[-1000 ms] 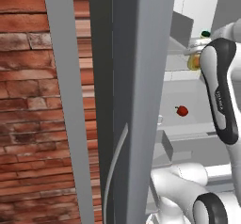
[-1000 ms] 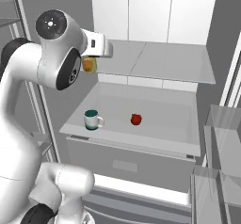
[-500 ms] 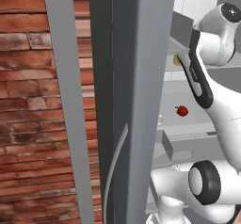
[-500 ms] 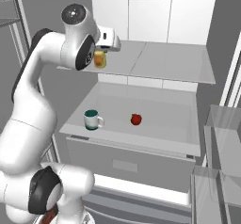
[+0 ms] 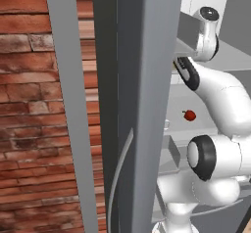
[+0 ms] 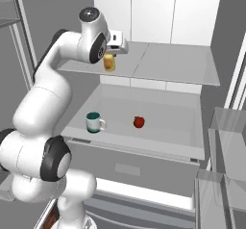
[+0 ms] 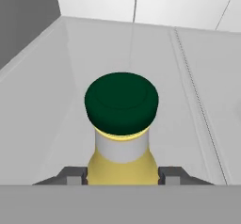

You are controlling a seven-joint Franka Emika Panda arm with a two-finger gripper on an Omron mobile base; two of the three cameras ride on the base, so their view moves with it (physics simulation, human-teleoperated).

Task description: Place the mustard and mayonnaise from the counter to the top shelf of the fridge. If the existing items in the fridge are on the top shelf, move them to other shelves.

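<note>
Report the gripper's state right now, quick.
Gripper: closed on the mustard bottle, one finger on each side of its yellow body, held over the fridge's top shelf.

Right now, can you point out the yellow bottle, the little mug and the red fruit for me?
mustard (image 7: pixel 121 164), hand view, on its yellow shoulder below the dark cap.
mug (image 6: pixel 93 123), right base view, on its teal-and-white side.
red fruit (image 6: pixel 139 122), right base view, on its round middle.

One mustard (image 7: pixel 122 124), one mug (image 6: pixel 94 122), one fruit (image 6: pixel 139 122).
</note>
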